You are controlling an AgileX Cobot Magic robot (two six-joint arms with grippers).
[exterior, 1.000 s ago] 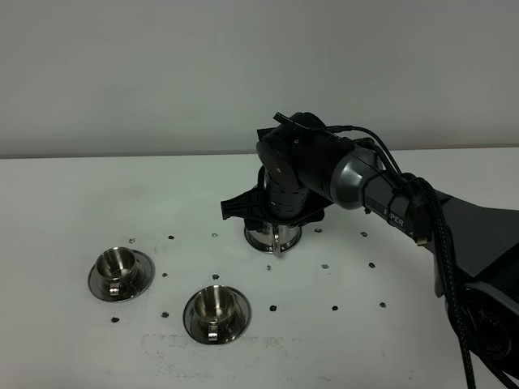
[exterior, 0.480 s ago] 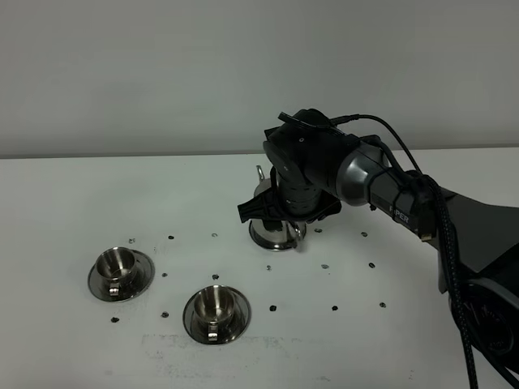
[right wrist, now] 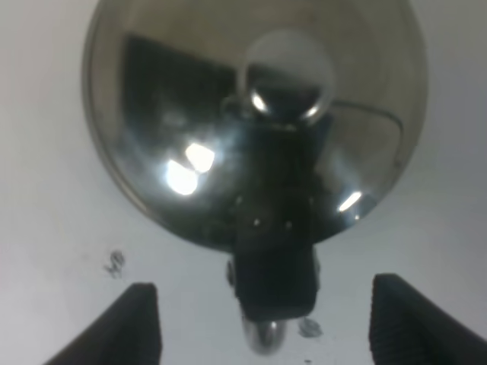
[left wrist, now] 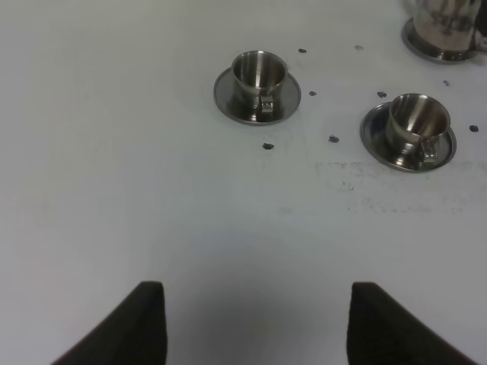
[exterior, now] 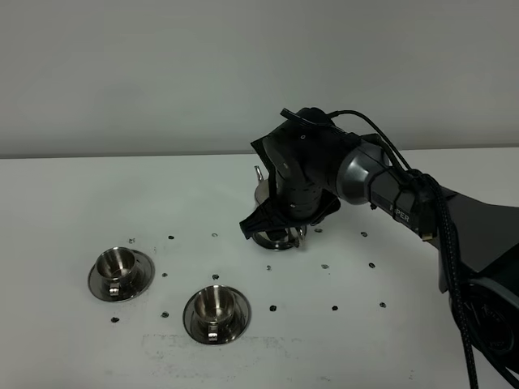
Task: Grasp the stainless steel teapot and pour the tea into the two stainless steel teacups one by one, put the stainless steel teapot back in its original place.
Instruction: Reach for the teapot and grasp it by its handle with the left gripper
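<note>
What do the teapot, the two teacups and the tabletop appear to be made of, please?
The teapot looks like polished stainless steel: its mirror-bright surface shows sharp reflections and highlights. The two teacups seem the same shiny metal, with bright glints on their walls. The tabletop looks matte white, perhaps laminate or painted board; the pictures leave that open.

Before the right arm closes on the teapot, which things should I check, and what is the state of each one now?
1. The right fingers are open: ok.
2. The teapot handle lies between those fingers in the right wrist view: ok.
3. The fingers are at the handle's height: cannot tell.
4. The teapot stands upright: ok.
5. Both teacups are upright on their saucers: ok.
6. The left gripper is away from the teacups: ok.
</note>
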